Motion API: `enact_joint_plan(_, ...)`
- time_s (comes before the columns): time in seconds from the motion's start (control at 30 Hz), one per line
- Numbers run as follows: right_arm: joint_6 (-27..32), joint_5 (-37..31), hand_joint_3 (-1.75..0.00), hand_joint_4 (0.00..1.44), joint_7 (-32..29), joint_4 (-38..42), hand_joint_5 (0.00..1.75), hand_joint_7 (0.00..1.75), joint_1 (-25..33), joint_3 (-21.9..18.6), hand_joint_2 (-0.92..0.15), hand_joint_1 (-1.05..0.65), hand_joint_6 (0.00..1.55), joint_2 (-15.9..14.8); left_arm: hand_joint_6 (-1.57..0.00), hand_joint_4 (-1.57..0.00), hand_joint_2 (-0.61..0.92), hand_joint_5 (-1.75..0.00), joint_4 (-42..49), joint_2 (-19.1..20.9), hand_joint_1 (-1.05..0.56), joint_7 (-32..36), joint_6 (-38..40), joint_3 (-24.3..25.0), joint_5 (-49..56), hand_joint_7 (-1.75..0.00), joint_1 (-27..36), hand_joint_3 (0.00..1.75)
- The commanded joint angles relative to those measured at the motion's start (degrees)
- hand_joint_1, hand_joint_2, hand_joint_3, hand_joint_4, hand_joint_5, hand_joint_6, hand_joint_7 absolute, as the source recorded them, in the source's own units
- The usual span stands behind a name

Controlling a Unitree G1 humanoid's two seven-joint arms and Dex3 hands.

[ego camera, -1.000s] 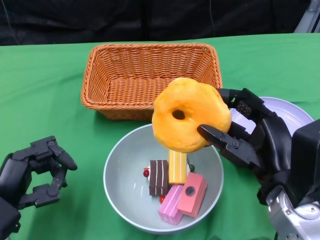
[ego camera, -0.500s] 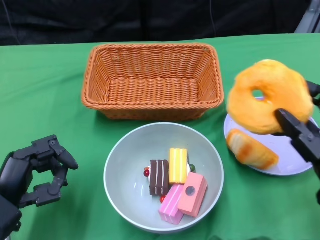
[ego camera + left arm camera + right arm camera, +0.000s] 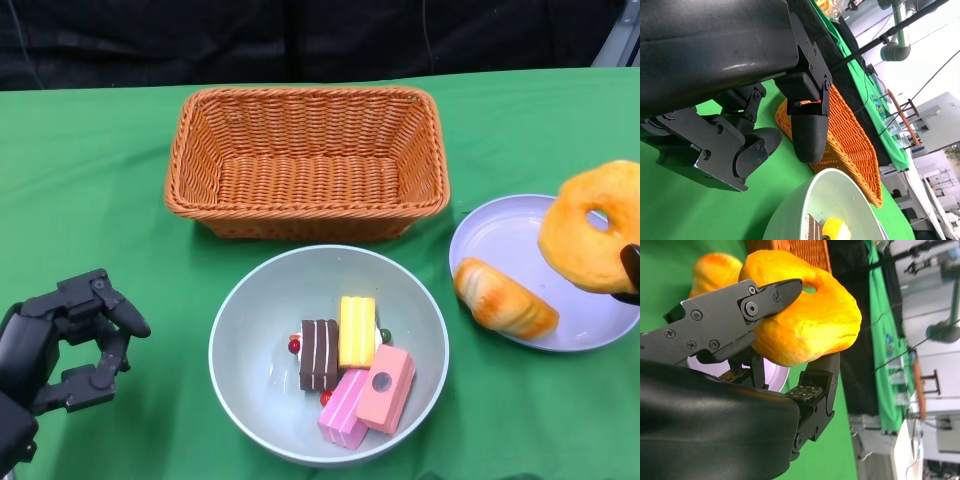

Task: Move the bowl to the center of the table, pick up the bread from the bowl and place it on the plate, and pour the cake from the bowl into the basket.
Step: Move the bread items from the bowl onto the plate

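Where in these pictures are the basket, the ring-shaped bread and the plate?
basket (image 3: pixel 310 180): head view, on its woven inner floor.
ring-shaped bread (image 3: pixel 583 248): head view, on its lower left curve.
plate (image 3: pixel 500 238): head view, on the bare upper left of its surface.

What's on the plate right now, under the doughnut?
One bread roll lies on the plate, toward its near left rim. The doughnut is held above the plate's right side by the right hand, and it covers that part of the plate.
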Motion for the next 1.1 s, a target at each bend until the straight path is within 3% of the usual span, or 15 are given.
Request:
enact_joint_plan(0.03,-0.5,0.1,-0.19,0.63,-0.2,2.0,1.41,1.16,-1.2,-1.0,-0.92,-0.16,0.52,-2.0,-0.77,-0.82,0.56,-1.65,0.6,1.2,0.03,1.1,-0.8,0.4,0.4,-1.35,-0.6,1.08)
enact_joint_plan(0.2,0.6,0.5,-0.19,0.64,-0.3,4.8,1.39,1.11,-2.6,-1.3,-0.92,-0.17,0.57,-3.2,-0.77,-0.80,0.56,-1.65,0.3,1.2,0.03,1.2,-0.4,0.4,0.5,-1.35,-0.5,1.10)
enact_joint_plan(0.37,-1.0,2.7,-0.18,0.70,1.6,13.4,1.35,1.16,-6.6,-3.1,-0.92,-0.15,0.62,-4.5,-0.77,-0.80,0.55,-1.64,1.2,1.3,0.04,1.1,-1.5,0.5,0.5,-1.35,-0.7,1.10)
enact_joint_plan(1.1,-2.9,1.6,-0.16,0.69,-0.4,30.8,1.22,1.04,-15.6,-3.2,-0.92,-0.16,0.60,-6.4,-0.79,-0.82,0.54,-1.64,0.9,1.5,0.00,1.4,-1.7,0.5,0.6,-1.34,-0.4,1.10)
